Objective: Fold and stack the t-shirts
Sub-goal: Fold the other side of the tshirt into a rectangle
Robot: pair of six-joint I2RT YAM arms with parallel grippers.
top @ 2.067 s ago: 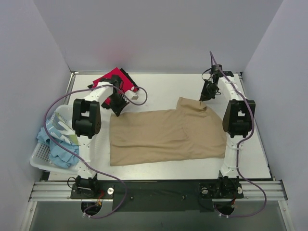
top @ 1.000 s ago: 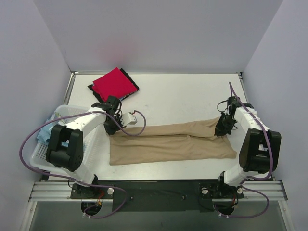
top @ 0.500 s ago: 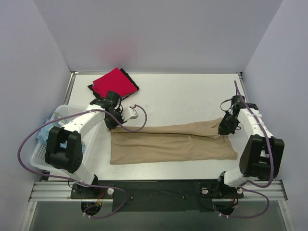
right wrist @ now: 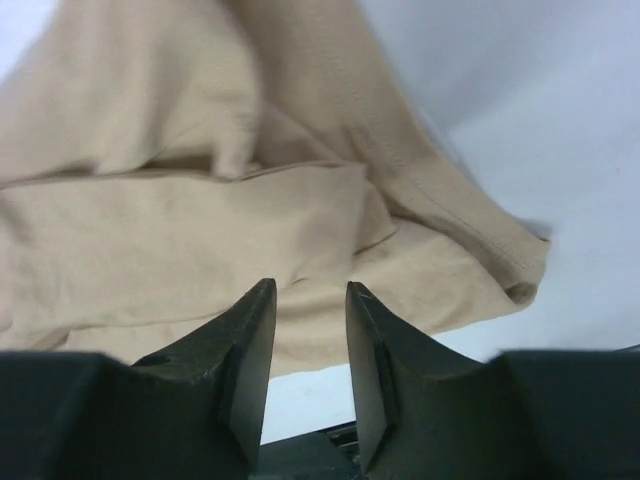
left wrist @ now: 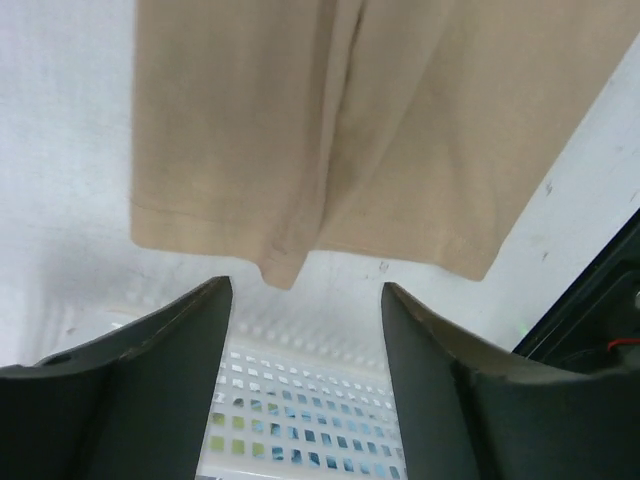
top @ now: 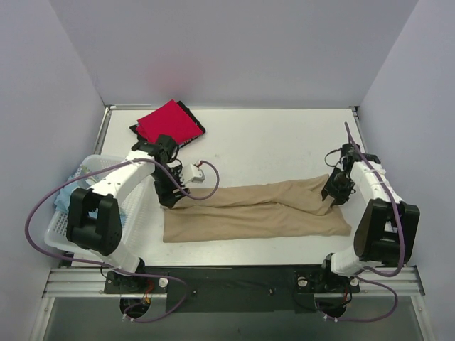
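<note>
A tan t-shirt (top: 256, 209) lies folded lengthwise in a long band across the table's front half. My left gripper (top: 169, 197) hovers at its left end. In the left wrist view its jaws (left wrist: 305, 290) stand open and empty, just short of the shirt's hem (left wrist: 330, 130). My right gripper (top: 334, 192) is over the shirt's right end, its jaws (right wrist: 309, 290) a little apart with nothing between them and rumpled tan cloth (right wrist: 200, 200) beyond. A red t-shirt (top: 167, 122) lies folded on a black one (top: 135, 130) at the back left.
A white mesh basket (top: 71, 227) stands at the left edge with light blue t-shirts (top: 64, 195) in it. It also shows under the left fingers (left wrist: 300, 400). Walls close in the table on three sides.
Both grippers have opened and let go of the tan shirt's folded edge. The upper fold has settled onto the lower layer. The left gripper has moved slightly towards the front.
</note>
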